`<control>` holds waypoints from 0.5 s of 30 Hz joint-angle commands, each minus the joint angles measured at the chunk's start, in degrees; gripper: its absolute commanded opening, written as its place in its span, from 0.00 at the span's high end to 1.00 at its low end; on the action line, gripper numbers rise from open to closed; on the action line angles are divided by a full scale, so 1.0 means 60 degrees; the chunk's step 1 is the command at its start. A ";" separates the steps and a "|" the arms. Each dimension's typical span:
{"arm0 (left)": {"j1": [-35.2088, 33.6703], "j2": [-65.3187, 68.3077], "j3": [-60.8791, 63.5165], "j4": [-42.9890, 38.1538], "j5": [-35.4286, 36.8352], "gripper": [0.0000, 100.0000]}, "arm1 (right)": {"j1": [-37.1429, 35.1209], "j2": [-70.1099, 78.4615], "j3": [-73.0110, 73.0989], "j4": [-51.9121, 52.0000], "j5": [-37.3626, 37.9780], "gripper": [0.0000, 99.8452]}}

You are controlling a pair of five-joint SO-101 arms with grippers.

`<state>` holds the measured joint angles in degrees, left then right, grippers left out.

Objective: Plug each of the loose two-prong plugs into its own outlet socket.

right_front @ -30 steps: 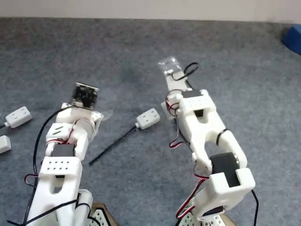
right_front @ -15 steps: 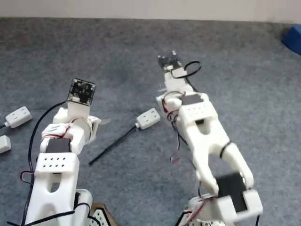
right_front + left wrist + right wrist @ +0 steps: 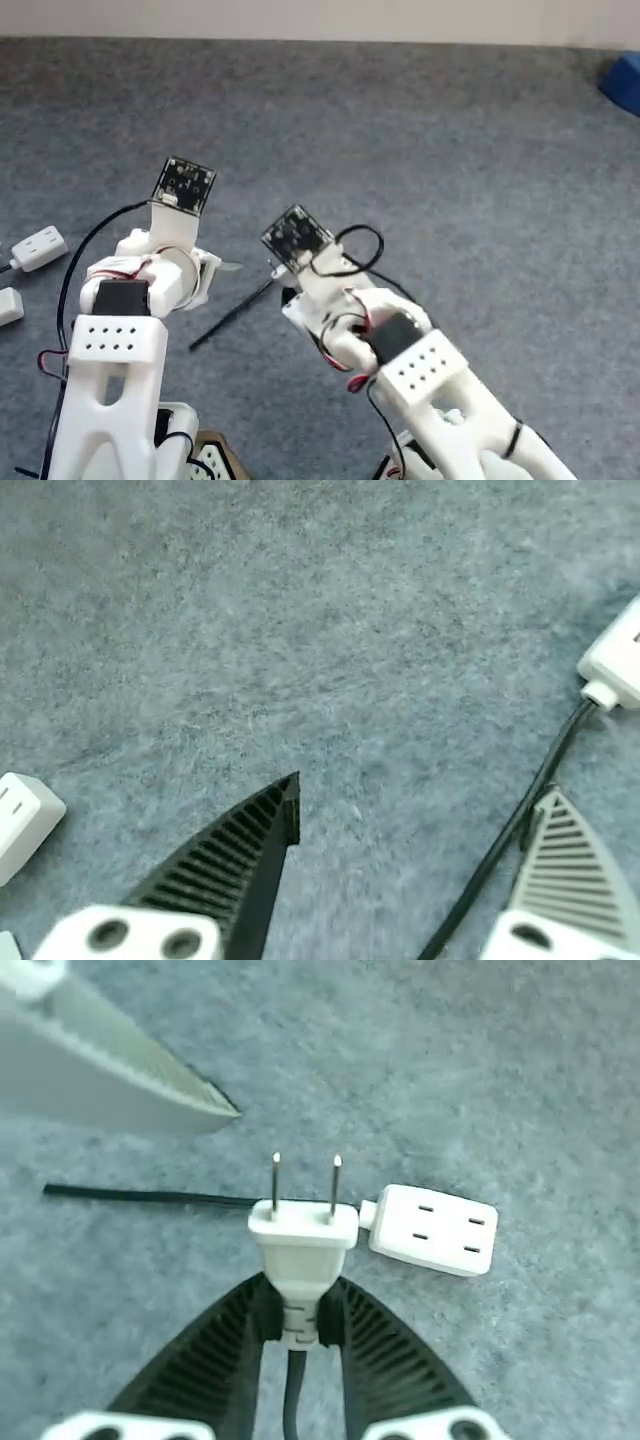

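My right gripper (image 3: 302, 1295) is shut on a white two-prong plug (image 3: 303, 1238), its prongs pointing away from the wrist. Just past and to one side of the prongs, a white outlet socket (image 3: 435, 1228) lies on the carpet with its slots facing up. Its black cable (image 3: 140, 1197) trails off across the carpet (image 3: 235, 310). In the high view the right wrist (image 3: 300, 240) hangs over that socket and hides it. My left gripper (image 3: 420, 790) stands open well above the carpet. The same socket (image 3: 615, 660) lies beyond its pale finger (image 3: 560, 870), and the cable (image 3: 510, 830) runs between the fingers.
Two more white sockets lie at the table's left edge (image 3: 38, 247) (image 3: 8, 305); one (image 3: 20, 815) is close to the left gripper's black finger. The left arm's pale finger (image 3: 110, 1070) reaches near the held plug. A blue object (image 3: 622, 85) sits far right.
The right arm has swung from the far middle of the table toward the left arm and now covers the middle socket. The left arm's wrist shifted slightly.
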<state>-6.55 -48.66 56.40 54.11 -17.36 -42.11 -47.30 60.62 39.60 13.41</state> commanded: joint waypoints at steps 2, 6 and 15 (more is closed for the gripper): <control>0.0198 -0.0168 -0.0989 0.0586 0.0117 0.65 | 0.0154 -0.0828 0.0344 -0.0271 0.0132 0.99; 0.0945 -0.0110 -0.1267 0.0894 0.0117 0.65 | 0.0989 -0.0799 0.0842 -0.1136 0.0190 0.99; 0.2777 -0.0095 -0.1297 0.0176 0.0117 0.65 | 0.1282 -0.0256 0.1223 -0.1897 0.0176 0.99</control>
<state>8.48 -48.66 51.21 58.24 -17.36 -35.52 -49.32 68.18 30.11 14.02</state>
